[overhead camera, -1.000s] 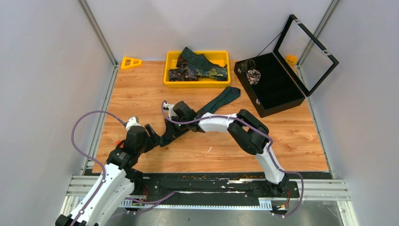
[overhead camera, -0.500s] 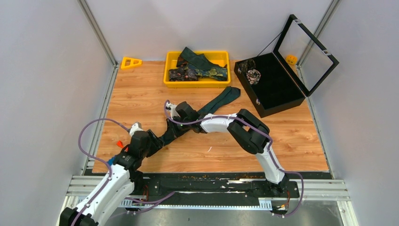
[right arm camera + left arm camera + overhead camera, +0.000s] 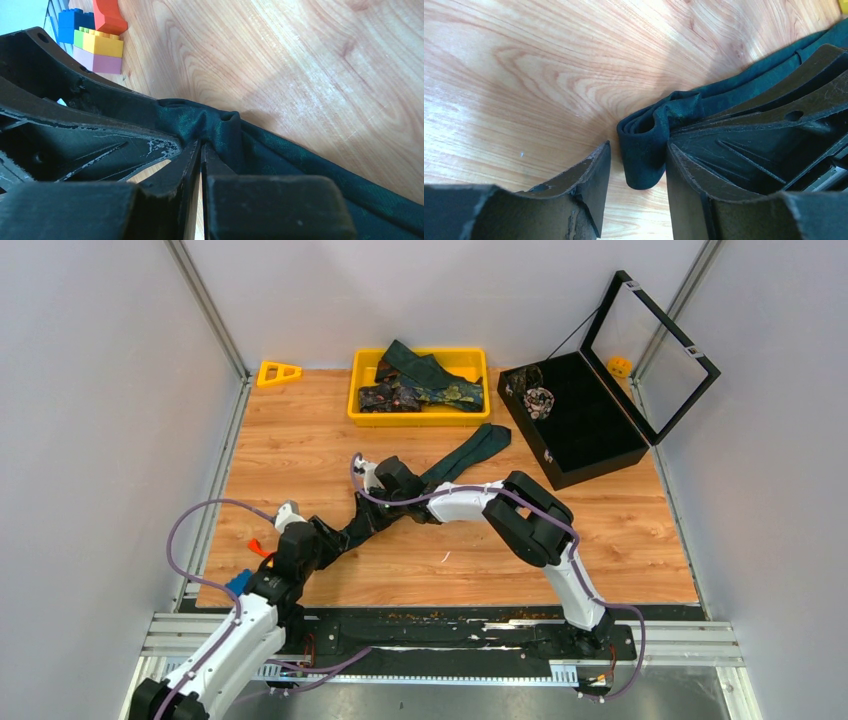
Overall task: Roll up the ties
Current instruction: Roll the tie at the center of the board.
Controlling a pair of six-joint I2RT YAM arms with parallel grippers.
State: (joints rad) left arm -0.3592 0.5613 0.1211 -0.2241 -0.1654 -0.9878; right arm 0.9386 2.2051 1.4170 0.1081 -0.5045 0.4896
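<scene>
Softly folded teal-green tie [image 3: 646,150], left gripper [image 3: 636,152] spread around its looped end, right gripper [image 3: 201,148] pinching cloth

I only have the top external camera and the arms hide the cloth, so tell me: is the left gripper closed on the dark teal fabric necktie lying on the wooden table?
Observer: No. The left wrist view shows the left gripper open. The folded end of the dark teal fabric necktie sits between its fingers, touching only one.
Operator: And the right gripper?
Observer: The right wrist view shows the right gripper shut on the necktie, with fabric bunched at its fingertips.
Operator: Is that folded end one layer?
Observer: No, the left wrist view shows at least two stacked layers curling round there.
</scene>
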